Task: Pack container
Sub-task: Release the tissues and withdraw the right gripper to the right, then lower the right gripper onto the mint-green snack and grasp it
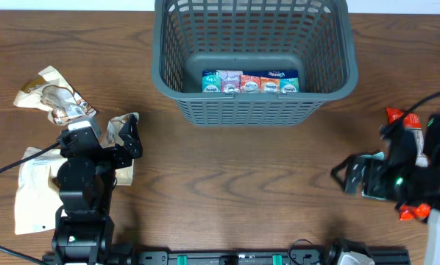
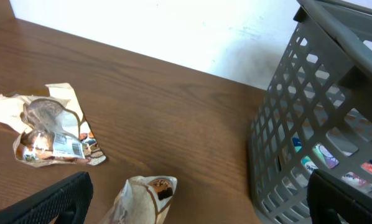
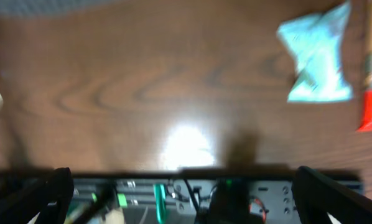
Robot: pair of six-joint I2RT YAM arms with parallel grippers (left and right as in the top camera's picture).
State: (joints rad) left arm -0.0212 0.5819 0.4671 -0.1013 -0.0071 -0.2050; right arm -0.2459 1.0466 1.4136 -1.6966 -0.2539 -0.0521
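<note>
At far edge of table (image 1: 227, 169), centre: container (image 1: 242, 110), packet row (image 1: 251, 82) inside along near wall. Left gripper (image 2: 198, 199) fingers spread above beige packet (image 2: 142, 199) near left edge. Advice: lower squarely, pinch mid-body, lift clear over rim. Right gripper (image 3: 186, 196) spread, empty.

The brown wooden table (image 1: 227, 165) bears the grey container (image 1: 242, 110), crumpled tan packets (image 1: 52, 96) and red packets (image 1: 395, 115).

The overhead view was evenly and softly lit and sharp except for the blurred right arm and gripper, with only a faint shadow on the table (image 1: 227, 169) beneath the container (image 1: 253, 110). The left wrist view was clear, though its near fingers (image 2: 49, 202) were dark and soft. The right wrist view was smeared with blur. A white glare patch (image 3: 186, 146) lay on the wood, and the pale packet (image 3: 316, 59) showed no detail.
</note>
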